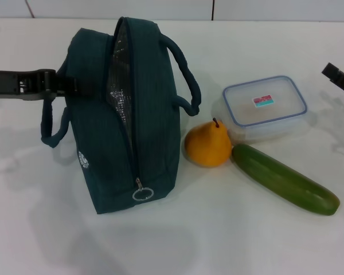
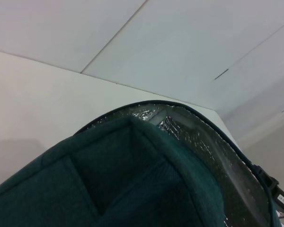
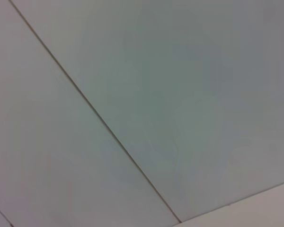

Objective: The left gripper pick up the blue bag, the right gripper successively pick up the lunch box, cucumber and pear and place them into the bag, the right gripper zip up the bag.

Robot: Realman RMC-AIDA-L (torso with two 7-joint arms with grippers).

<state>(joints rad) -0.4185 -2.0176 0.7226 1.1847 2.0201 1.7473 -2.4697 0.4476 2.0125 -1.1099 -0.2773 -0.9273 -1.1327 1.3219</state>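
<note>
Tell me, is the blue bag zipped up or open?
Open. The blue bag stands upright with a gap along its top showing silver foil lining, and the ring zipper pull sits at the near, low end.

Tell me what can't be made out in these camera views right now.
- Left gripper, head view: its fingertips sit against the blue bag, so its grip cannot be told.
- Right gripper, head view: cut off by the picture's edge; open or shut is unclear.
- Bag interior: only a strip of foil lining shows.
- Right wrist view: only bare panels, no objects.
- Lunch box contents: not readable through the lid.
</note>
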